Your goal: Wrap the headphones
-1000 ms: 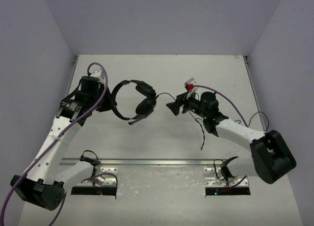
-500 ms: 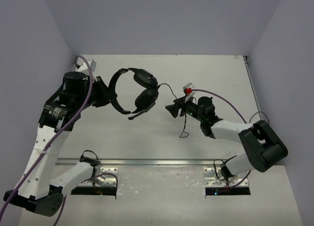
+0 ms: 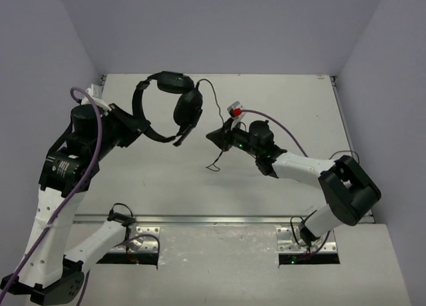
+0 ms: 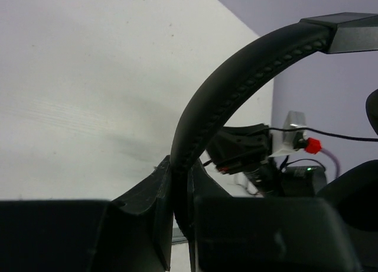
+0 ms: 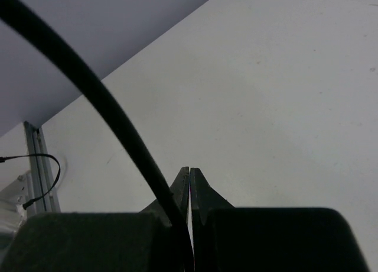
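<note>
above the far left of the table (image 3: 293, 100), the left gripper (image 3: 135, 129) is clamped on the headband (image 4: 236, 83) of the headphones (image 3: 188, 108), holding them in the air with the 2 ear cups toward the middle. the right gripper (image 3: 217, 137) is pinched shut on the thin cable (image 5: 100, 100) some way down from the cups, and the loose tail droops below it toward the table. to wrap well, i would lead the cable around the headphones 1 turn at a time under light tension, with the left grip firm, never tugging where the cable enters the cup.
</note>
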You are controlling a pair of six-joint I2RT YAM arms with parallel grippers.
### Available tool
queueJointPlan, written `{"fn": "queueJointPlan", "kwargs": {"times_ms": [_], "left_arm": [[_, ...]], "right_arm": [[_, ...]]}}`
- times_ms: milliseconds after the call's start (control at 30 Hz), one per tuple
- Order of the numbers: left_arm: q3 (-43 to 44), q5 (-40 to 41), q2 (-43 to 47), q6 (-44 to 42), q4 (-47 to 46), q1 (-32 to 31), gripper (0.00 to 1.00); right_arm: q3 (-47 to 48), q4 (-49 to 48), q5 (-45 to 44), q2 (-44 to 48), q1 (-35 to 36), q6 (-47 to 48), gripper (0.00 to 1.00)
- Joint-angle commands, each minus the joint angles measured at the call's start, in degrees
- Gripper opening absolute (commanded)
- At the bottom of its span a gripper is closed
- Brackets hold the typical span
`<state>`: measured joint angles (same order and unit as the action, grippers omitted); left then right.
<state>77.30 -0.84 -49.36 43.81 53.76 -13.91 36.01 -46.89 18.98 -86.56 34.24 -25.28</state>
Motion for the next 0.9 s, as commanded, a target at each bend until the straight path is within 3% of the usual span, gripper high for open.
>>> {"fn": "queueJointPlan", "kwargs": {"times_ms": [0,133,267,533,700,867], "left_arm": [[-0.4,2.9,3.7,13.8,-9.6,0.1,0.0],[-1.1,6.4,3.1,23.2,-11.0,0.2,0.0],[-2.2,12.3,1.8,27.2,-11.6,0.1,0.0],[-7.8,33.5,-0.1,32.0,-11.1,0.1,0.0],[-7.3,45.0,-3.3,32.9,-7.9,0.1,0.0],[-6.1,48.6,-6.3,34.2,-5.4,0.1,0.0]], "right_arm": [[8.7,9.9,-6.4,-2.7,6.2,3.0,0.01],[16.6,16.6,-11.1,-7.0,12.7,3.4,0.01],[24.0,25.6,-15.9,-10.6,18.9,7.9,0.01],[34.6,38.8,-14.6,-12.6,25.3,14.1,0.01],[34.4,42.1,-15.1,-10.7,26.8,16.5,0.01],[34.0,43.2,-13.1,-9.2,26.8,17.0,0.01]]}}
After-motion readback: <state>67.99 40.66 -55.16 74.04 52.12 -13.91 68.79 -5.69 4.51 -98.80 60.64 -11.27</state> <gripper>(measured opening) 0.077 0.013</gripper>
